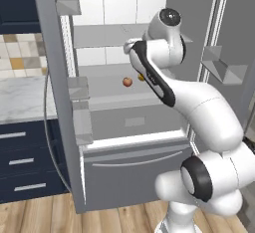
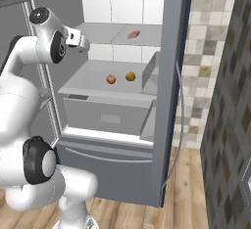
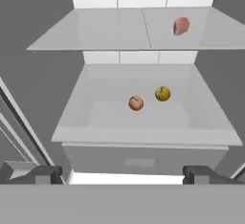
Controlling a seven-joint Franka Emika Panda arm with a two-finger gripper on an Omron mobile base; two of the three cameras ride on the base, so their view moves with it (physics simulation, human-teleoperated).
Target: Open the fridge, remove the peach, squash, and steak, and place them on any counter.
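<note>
- The tall grey French-door fridge [image 2: 166, 76] stands with both doors swung wide, its white interior and grey shelves exposed in the middle of each base view.
- The tool [image 3: 122, 174] is spread wide and holds nothing; its two dark tips show at the lower left and lower right of the hand view, facing the shelves from outside the fridge.
- The small round red-orange peach [image 3: 136, 103] lies at the centre of the hand view on the lower grey shelf, with the small round yellow-orange squash [image 3: 162, 94] just beside it, up and to the right — apart, not touching.
- The small flat pinkish-red steak [image 3: 181, 26] lies on the upper shelf at the upper right of the hand view; its long axis seems to run from lower left to upper right in the right base view, though it is too small to be sure.
- Risk, as I judge it: both fruits are round, so a glancing finger could roll one into the other or toward the back of the shelf.
- Risk: the upper shelf overhangs the fruits — a high approach could clip its front edge.
- Risk: the steak lies flat, so the fingers may slide over it.
- The white-grey veined marble worktop [image 1: 22, 95] sits at the left of the left base view, beyond the open left door, which a carried item could strike.
</note>
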